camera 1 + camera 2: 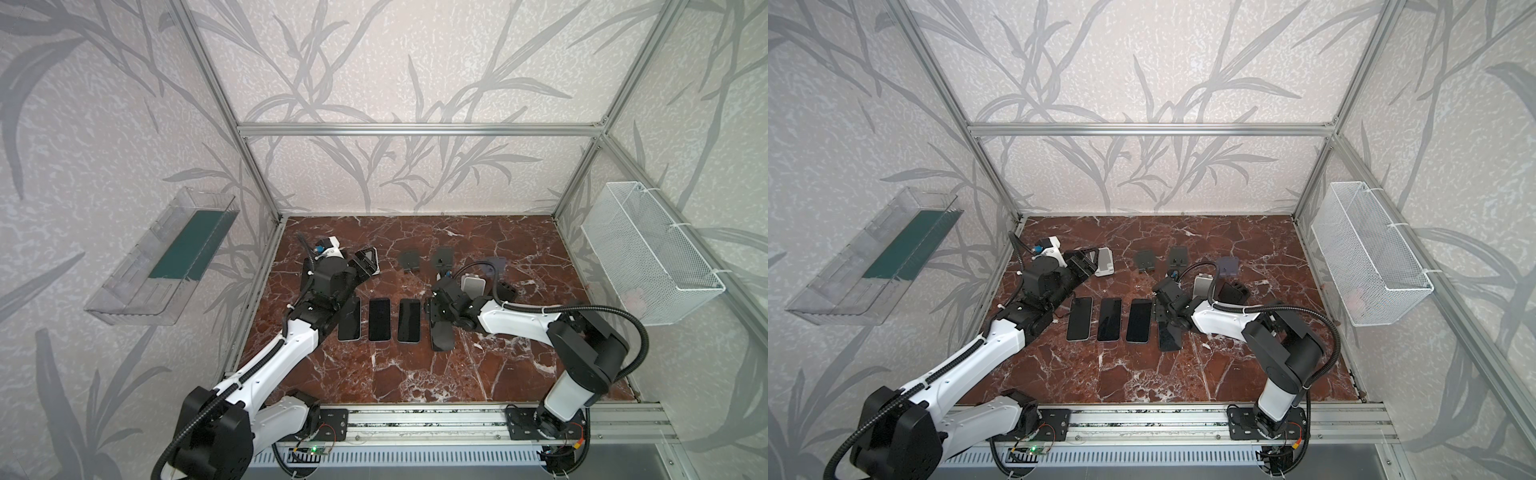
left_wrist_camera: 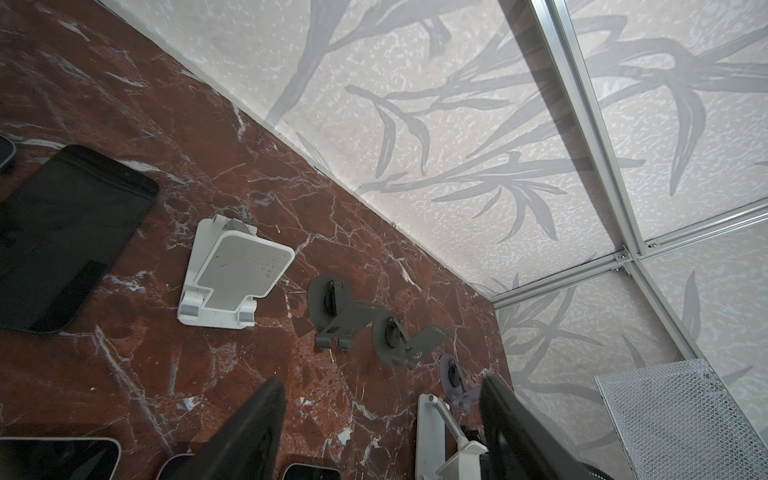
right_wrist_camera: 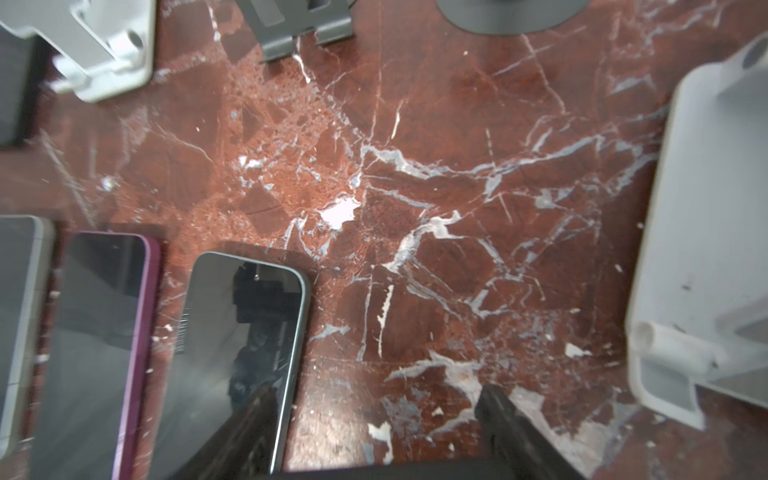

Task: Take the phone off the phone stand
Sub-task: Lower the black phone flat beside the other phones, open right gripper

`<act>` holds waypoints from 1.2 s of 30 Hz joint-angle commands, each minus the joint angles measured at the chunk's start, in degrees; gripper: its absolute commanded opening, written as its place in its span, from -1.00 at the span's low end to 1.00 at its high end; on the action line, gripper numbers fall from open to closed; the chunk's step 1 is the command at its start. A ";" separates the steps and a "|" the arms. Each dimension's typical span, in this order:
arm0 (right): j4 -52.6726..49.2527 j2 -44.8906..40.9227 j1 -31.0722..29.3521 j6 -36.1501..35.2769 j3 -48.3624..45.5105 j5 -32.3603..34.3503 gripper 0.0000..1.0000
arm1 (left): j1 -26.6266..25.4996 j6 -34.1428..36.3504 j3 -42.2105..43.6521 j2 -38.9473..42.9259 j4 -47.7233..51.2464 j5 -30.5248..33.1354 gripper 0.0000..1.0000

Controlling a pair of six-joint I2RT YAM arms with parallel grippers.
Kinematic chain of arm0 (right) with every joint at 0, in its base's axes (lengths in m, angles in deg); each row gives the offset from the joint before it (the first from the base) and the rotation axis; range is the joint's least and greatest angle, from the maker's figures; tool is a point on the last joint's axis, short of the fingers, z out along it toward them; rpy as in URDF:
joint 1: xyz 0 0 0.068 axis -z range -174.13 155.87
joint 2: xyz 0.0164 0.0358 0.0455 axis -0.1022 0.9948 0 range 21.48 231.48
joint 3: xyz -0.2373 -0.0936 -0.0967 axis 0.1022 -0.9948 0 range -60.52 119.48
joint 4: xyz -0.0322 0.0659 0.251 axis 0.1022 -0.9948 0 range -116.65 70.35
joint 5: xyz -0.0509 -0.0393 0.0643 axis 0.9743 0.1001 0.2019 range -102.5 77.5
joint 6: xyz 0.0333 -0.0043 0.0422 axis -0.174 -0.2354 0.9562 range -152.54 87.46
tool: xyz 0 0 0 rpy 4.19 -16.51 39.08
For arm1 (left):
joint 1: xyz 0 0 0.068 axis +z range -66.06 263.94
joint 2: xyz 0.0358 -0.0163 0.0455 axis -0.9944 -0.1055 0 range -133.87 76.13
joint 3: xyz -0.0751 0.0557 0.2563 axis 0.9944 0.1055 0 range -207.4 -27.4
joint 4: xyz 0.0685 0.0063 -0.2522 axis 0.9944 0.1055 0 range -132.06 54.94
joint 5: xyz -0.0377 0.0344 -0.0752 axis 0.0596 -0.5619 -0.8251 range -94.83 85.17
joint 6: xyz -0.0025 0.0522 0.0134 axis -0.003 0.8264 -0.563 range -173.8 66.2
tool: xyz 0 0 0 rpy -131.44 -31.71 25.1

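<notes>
Left gripper: jaws apart, empty; right gripper: holding a phone. Several phones lie flat; white stand bare. Removal looks mostly done.

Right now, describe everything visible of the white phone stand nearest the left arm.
The white stand looks like moulded plastic: a flat base, a tilted back plate faced with a grey textured pad, a grey hinge behind it, and two front lips with grey inserts. It is empty. It stands on the marble table at the left end of the row of stands; only the table touches it.
</notes>
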 commanded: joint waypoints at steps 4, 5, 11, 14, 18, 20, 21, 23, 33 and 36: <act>-0.01 4.87 -1.92 4.12 0.97 8.27 0.25 | -0.23 -0.64 -0.04 0.31 -1.18 -0.44 0.48; -0.25 5.42 -1.92 5.17 1.16 8.80 0.26 | -0.24 -0.97 -0.03 0.22 -1.16 -0.59 0.48; 0.69 8.47 -1.92 7.03 2.95 11.61 0.27 | -0.37 -1.86 -0.33 -0.26 -1.58 -2.10 0.46; -0.21 10.42 -1.75 8.04 4.45 14.13 0.30 | -0.35 -1.73 -0.37 -0.48 -1.53 -2.11 0.45; -2.89 12.05 -1.57 9.62 6.56 15.18 0.41 | -0.32 -1.29 -0.35 -0.33 -1.31 -1.63 0.44; -4.20 12.65 -1.53 10.33 7.45 15.96 0.43 | -0.32 -1.30 -0.33 0.00 -1.35 -1.54 0.44; -4.72 13.01 -1.53 10.61 7.66 16.31 0.43 | -0.31 -1.24 -0.29 0.09 -1.42 -1.46 0.44; -4.23 13.65 -1.35 10.66 7.72 15.57 0.44 | -0.32 -1.18 -0.04 0.22 -1.37 -1.01 0.43; -3.89 15.24 -0.60 8.09 6.99 14.02 0.53 | -0.31 -0.86 -0.02 -0.07 -1.54 -0.85 0.43; -3.29 15.08 -0.44 7.43 6.31 12.75 0.53 | -0.32 -0.90 -0.02 0.08 -1.44 -0.55 0.43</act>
